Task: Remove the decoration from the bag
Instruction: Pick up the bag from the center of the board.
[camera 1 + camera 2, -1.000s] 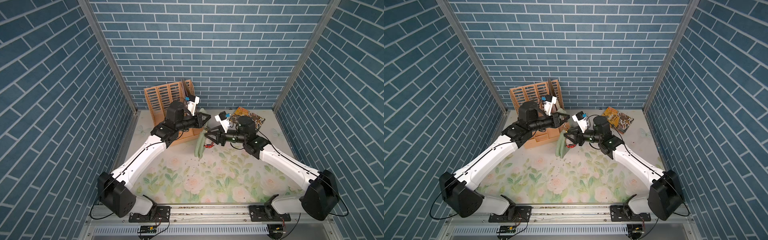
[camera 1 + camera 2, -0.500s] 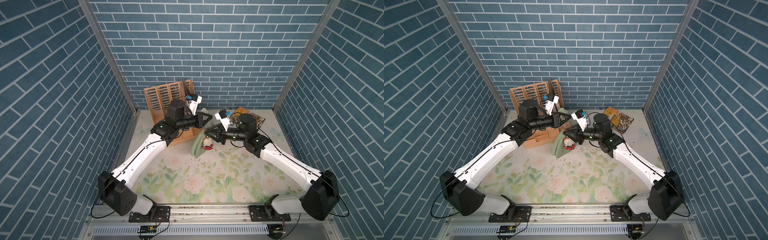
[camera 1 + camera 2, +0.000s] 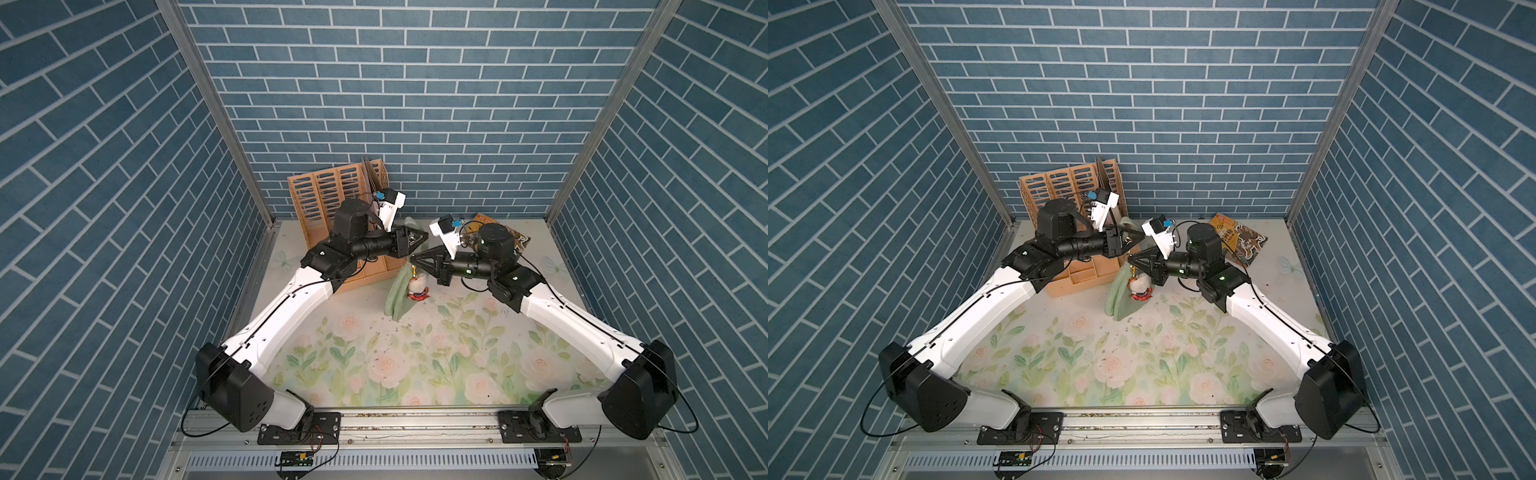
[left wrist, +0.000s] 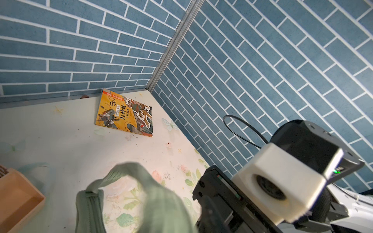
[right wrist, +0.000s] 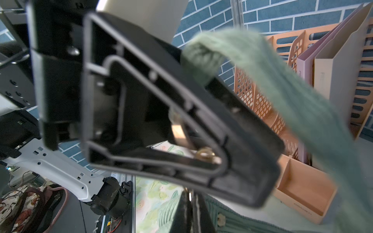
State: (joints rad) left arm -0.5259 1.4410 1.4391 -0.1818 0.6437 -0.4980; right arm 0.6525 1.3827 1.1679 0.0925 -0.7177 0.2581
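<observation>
Decoration upright against bag, clasp uppermost, right hand closed, left hand unclear.

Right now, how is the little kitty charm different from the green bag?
The decoration is white with a red plaid base; the bag is plain sage green. The decoration is far smaller than the bag. Both look soft, and the decoration rests against the bag.

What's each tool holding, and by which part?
The right tool, shut, appears to hold the decoration by its gold clasp end; it hangs below against the bag. The bag's strap runs by the left tool; a grip there cannot be told.
</observation>
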